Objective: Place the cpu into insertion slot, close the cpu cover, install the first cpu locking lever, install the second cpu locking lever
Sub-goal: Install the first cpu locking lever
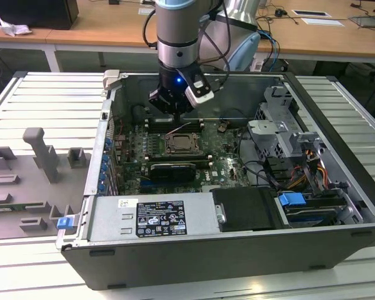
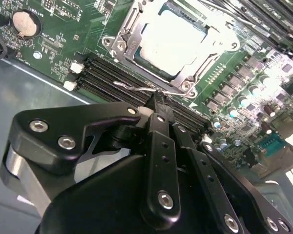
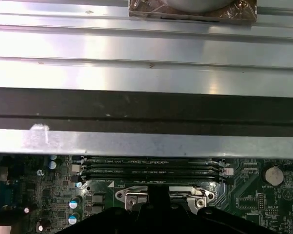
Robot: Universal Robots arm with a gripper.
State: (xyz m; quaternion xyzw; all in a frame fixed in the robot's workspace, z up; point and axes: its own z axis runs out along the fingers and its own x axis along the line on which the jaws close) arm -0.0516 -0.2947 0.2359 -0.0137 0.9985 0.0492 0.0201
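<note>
Cpu (image 2: pixel 173 41), silver top up, seated in the insertion slot (image 2: pixel 136 46) near the middle of the green motherboard (image 1: pixel 228 159), inside the open computer case (image 1: pixel 237 262). Cpu cover (image 2: pixel 124 34) lying flat down over the chip, its window framing the metal top. Thin wire locking lever (image 2: pixel 129 87) along the socket edge that faces the black memory slots (image 2: pixel 100 73), seemingly not yet latched down.

Gripper (image 2: pixel 158 100) low over the board, fingers drawn together, tips at the wire lever just between socket and memory slots; whether merely touching or pinching the wire, cannot tell. In the exterior view, gripper (image 1: pixel 174 120) just beyond the socket (image 1: pixel 181 145), toward the far wall of the case. Round coin battery (image 2: pixel 27 23) well apart, nearer the board's edge.
</note>
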